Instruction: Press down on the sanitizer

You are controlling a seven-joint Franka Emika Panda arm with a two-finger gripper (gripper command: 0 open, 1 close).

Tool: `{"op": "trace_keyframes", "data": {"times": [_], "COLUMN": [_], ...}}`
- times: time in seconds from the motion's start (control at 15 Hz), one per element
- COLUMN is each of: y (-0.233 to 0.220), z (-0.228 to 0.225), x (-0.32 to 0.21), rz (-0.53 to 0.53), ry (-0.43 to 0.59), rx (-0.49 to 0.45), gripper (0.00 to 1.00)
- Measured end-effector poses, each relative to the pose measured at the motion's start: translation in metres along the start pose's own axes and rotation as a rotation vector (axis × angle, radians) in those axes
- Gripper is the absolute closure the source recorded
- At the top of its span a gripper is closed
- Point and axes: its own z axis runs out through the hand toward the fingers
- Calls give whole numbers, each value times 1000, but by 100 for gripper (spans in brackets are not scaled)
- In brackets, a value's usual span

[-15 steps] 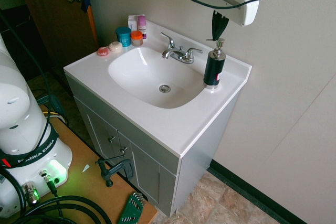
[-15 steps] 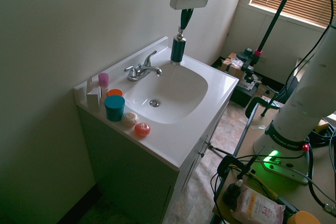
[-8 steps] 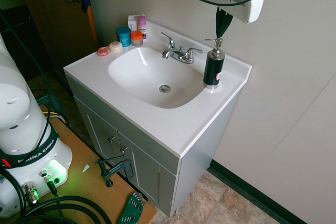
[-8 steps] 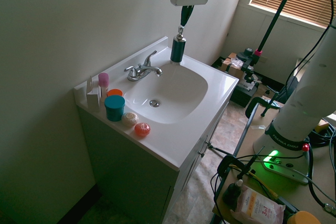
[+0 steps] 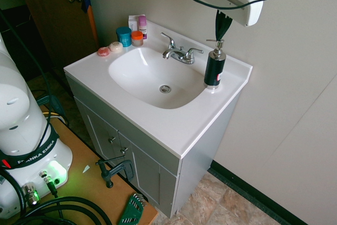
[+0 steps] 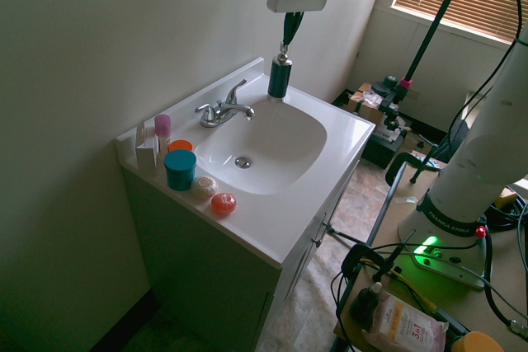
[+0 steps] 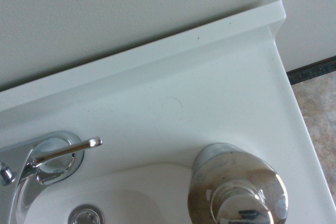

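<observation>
The sanitizer [image 5: 214,69], a black pump bottle with a silver head, stands upright on the back right corner of the white sink counter [image 5: 174,125]. My gripper [image 5: 220,34] points straight down right over the pump head, fingers shut with nothing between them, the tips at or just above the head's top. From the other side, the sanitizer [image 6: 280,78] sits under the gripper [image 6: 287,37] in the same line. The wrist view looks down on the sanitizer's silver pump head [image 7: 239,188] from close above.
A chrome faucet [image 5: 179,54] stands left of the bottle behind the basin [image 5: 152,77]. A teal jar [image 5: 124,36], an orange jar [image 5: 137,38], small soaps and a pink-capped bottle crowd the far left corner. The wall runs close behind the bottle.
The gripper lifted slightly off the pump head half a second ago and has come back down a little. The bottle has not moved.
</observation>
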Motion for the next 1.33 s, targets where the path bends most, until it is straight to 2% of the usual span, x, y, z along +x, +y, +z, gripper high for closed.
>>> {"op": "trace_keyframes", "data": {"times": [0.53, 0.6, 0.8, 1.0, 1.33], "y": [2, 2, -5, -14, 10], "z": [10, 8, -18, -56, -41], "x": [7, 7, -2, -33, -91], "rz": [26, 25, 5, -59, -158], "ry": [-9, -8, 13, 30, -2], "rx": [9, 11, 47, 71, 20], "gripper": [100, 0, 0, 0, 0]}}
